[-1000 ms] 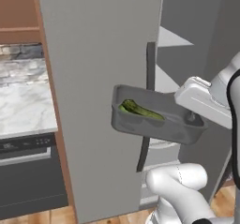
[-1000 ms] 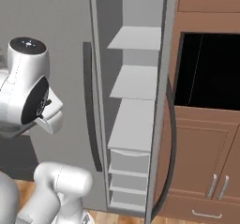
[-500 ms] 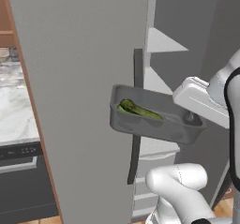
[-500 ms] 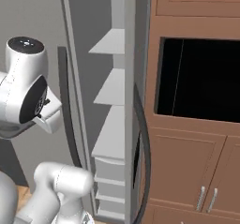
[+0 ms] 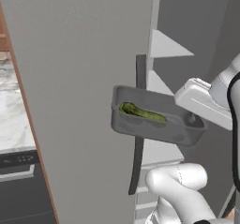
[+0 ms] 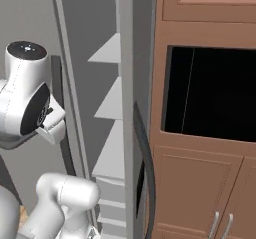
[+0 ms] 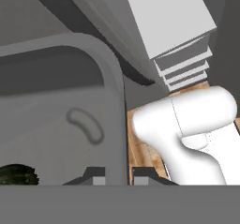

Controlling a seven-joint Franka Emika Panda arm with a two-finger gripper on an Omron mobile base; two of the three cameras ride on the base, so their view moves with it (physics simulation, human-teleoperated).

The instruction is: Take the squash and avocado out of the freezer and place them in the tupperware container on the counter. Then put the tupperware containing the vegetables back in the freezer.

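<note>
Tub: shallow dark grey plastic tupperware container (image 5: 154,122), rounded corners, raised rim, smooth matte walls, carried in the air in front of the freezer.
Contents: a long green squash and a green avocado lying along the tub floor.
Gripper: two-finger gripper (image 7: 118,177), fingers clamped on the tub's rim at one end.
Freezer: tall matte grey fridge-freezer (image 5: 84,78), flat door, long dark curved handle (image 5: 138,129), pale grey inner shelves (image 6: 110,108).
Counter: white marble counter (image 5: 11,124) with grey veins, left of the door.
Surround: brown wooden cabinets (image 6: 200,183).

Dark grey tupperware container (image 5: 154,124) held level in mid-air before grey freezer (image 5: 84,78), green vegetables (image 5: 140,113) lying inside. Freezer door open, pale shelves (image 6: 107,108) exposed.
</note>
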